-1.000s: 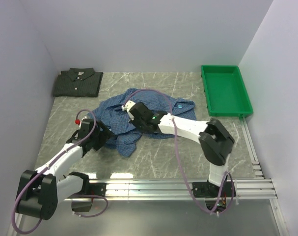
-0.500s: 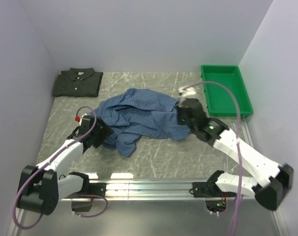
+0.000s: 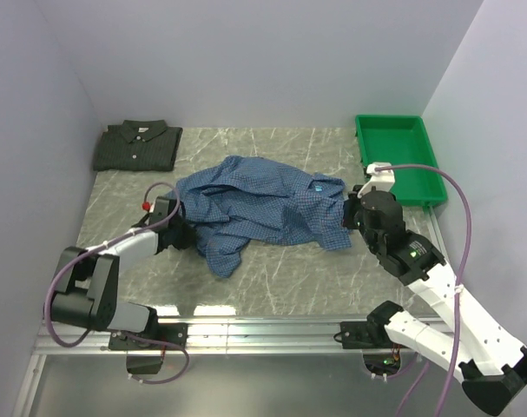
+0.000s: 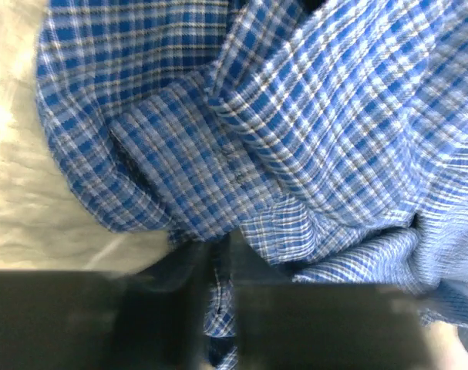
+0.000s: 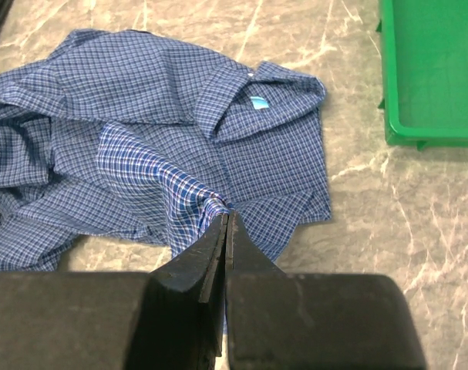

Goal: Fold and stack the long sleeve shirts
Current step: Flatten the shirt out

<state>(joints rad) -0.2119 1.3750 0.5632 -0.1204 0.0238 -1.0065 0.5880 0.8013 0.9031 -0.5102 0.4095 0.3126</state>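
The blue shirt (image 3: 263,208) lies rumpled in the middle of the table (image 3: 280,278), its collar toward 2 o'clock. At its 3 o'clock edge the right gripper (image 5: 225,223) pinches a raised fold tight. At 8 o'clock the left gripper (image 4: 218,266) is clamped on bunched cloth. The dark shirt (image 3: 137,145) sits folded at 10 o'clock, and the tray (image 3: 400,195) at 2 o'clock.

L arm low, elbow folded near its base, forearm reaching fwd-right, left gripper (image 3: 181,233) jaws near shut, pinching edge of blue shirt (image 3: 263,195), R arm elbow out at near right, forearm angled up-left, right gripper (image 5: 226,220) jaws pressed together, nipping a fold of same shirt
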